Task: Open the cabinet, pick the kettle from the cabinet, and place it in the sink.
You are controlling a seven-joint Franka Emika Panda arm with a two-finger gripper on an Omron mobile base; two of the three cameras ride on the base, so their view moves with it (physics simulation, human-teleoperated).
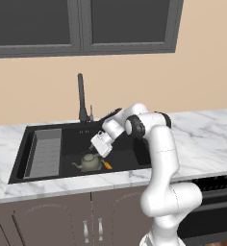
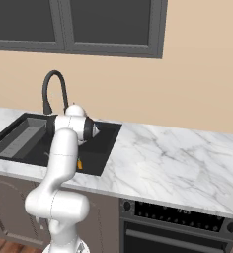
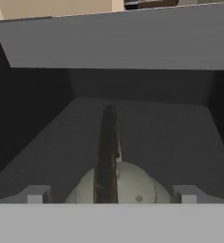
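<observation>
1. Grey-green kettle [image 1: 89,162] sits upright on the floor of the black sink [image 1: 122,161], near the basin's front wall and about midway along it, spout pointing toward the ribbed tray insert [image 1: 44,153] at the left end.
2. Its thin black loop handle [image 3: 106,152] rises between the two fingertips [image 3: 36,194] of the pincer [image 1: 98,150], which stand spread wide apart, touching nothing.
3. An orange object [image 1: 107,166] lies just beside the kettle on its right.
4. Behind the basin stands the dark gooseneck faucet [image 2: 54,89].
5. White marble tabletop [image 2: 163,158] surrounds the sink.
6. Overhead, the cabinet [image 1: 81,24] has both doors closed.
</observation>
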